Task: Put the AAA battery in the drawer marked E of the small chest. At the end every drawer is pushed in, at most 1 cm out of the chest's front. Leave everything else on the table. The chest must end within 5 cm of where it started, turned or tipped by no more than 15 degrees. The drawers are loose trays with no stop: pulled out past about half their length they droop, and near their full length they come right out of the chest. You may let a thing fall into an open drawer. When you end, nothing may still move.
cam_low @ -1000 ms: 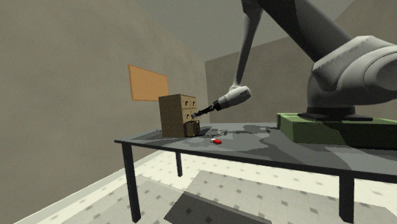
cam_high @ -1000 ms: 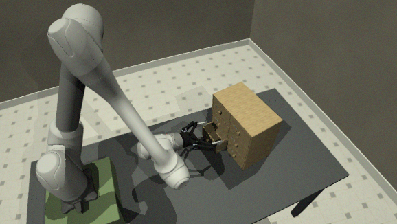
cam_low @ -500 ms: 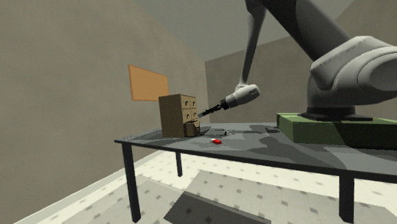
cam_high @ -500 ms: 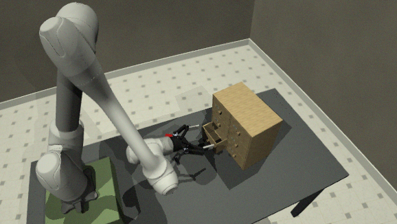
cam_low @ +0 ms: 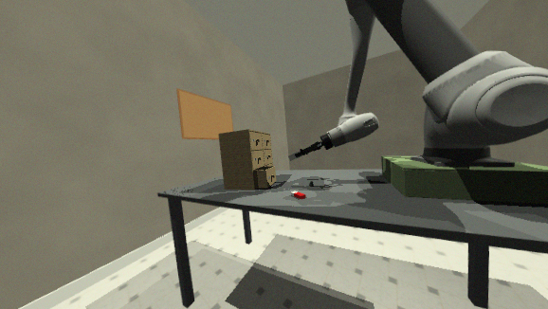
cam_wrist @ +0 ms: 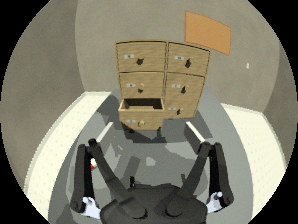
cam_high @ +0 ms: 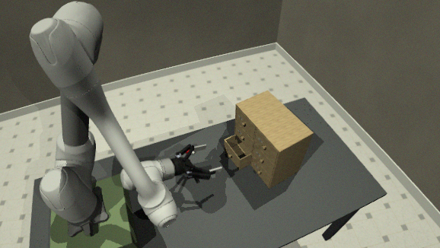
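The small wooden chest [cam_high: 283, 125] [cam_low: 237, 158] [cam_wrist: 162, 63] stands on the dark table [cam_high: 323, 190] [cam_low: 379, 209]. Its front has two columns of three drawers. One bottom drawer [cam_high: 237, 151] [cam_low: 265, 176] [cam_wrist: 141, 111] is pulled partway out, and its inside looks dark. I cannot read the drawer letters. My gripper [cam_high: 209, 157] [cam_low: 293, 155] [cam_wrist: 149, 129] is open wide and empty. It hangs above the table a short way in front of the open drawer, pointing at the chest. A small red and white thing [cam_low: 299, 194] lies on the table; I cannot tell if it is the battery.
My gripper's shadow lies on the table between the chest and the arm's green base [cam_high: 114, 205] [cam_low: 427, 182]. An orange panel [cam_low: 204, 120] [cam_wrist: 208, 31] hangs on the wall behind the chest. The table edge lies close behind the chest.
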Tool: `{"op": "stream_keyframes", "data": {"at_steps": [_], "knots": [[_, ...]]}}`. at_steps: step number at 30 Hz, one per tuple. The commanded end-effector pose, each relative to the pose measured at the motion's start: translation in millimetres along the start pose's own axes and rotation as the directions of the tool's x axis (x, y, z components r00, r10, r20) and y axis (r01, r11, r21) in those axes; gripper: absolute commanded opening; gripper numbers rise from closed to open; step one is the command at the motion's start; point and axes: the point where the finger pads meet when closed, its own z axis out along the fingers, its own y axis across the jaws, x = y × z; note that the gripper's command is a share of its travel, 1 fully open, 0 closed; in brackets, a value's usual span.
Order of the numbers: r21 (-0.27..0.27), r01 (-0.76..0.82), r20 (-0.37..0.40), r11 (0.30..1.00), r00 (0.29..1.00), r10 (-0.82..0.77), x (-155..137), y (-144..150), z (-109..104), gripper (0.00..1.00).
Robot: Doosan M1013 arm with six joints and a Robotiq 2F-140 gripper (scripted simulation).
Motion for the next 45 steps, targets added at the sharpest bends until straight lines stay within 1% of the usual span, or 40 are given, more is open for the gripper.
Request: {"op": "stream_keyframes", "data": {"at_steps": [1, 6, 11, 32, 39, 45], "knots": [[0.000, 0.000, 0.000, 1.000, 1.000, 0.000, -3.8, 0.3, -13.2, 1.00], [0.000, 0.000, 0.000, 1.000, 1.000, 0.000, -8.3, 0.3, -28.4, 1.00], [0.000, 0.000, 0.000, 1.000, 1.000, 0.000, -10.3, 0.3, -34.9, 1.00], [0.001, 0.000, 0.012, 1.000, 1.000, 0.000, -10.3, 0.2, -36.0, 1.00], [0.001, 0.000, 0.043, 1.000, 0.999, 0.000, -9.3, 0.3, -36.4, 1.00], [0.001, 0.000, 0.091, 1.000, 0.996, 0.000, -7.8, 0.3, -37.0, 1.00]]}}
